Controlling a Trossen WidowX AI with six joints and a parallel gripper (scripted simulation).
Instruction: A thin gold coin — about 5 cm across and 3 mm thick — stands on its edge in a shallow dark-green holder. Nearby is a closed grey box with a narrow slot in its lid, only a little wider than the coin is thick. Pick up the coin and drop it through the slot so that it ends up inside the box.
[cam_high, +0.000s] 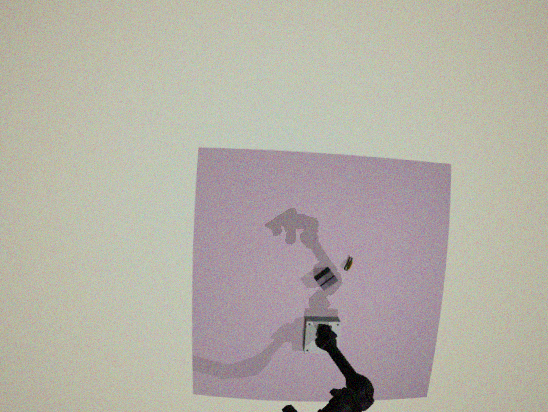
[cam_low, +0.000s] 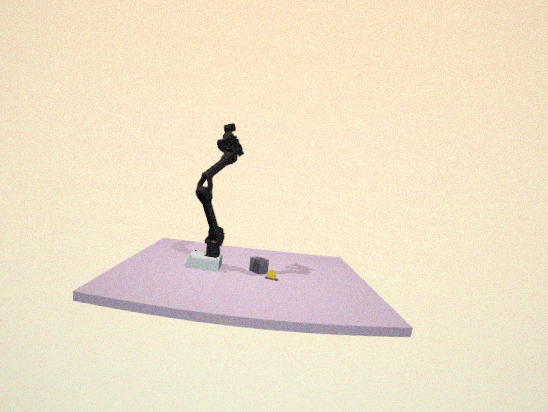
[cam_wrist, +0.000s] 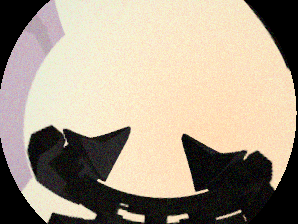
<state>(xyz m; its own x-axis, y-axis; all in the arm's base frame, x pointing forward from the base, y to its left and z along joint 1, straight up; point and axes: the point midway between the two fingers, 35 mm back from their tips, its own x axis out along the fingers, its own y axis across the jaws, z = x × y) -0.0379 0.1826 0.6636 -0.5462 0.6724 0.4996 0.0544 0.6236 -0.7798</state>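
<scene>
The gold coin (cam_high: 350, 263) (cam_low: 271, 274) stands on its edge in the dark-green holder (cam_low: 276, 279), beside the box. The closed grey box (cam_high: 326, 278) (cam_low: 259, 265) stands between the holder and the arm's base; a dark line, its slot, shows on the lid in the top view. My gripper (cam_wrist: 156, 133) is open and empty, with its two dark fingers wide apart in the wrist view. It is far from coin and box; the exterior view shows the arm's end high above the table, with the fingers too small to tell apart there.
The pale base block (cam_high: 312, 342) (cam_low: 204, 261) carries the black arm (cam_high: 342, 361) (cam_low: 210, 215), which rises steeply. The pinkish table (cam_high: 240, 190) (cam_low: 150, 285) (cam_wrist: 12, 115) has its edges in view. Shadows of the arm fall over the table near the box.
</scene>
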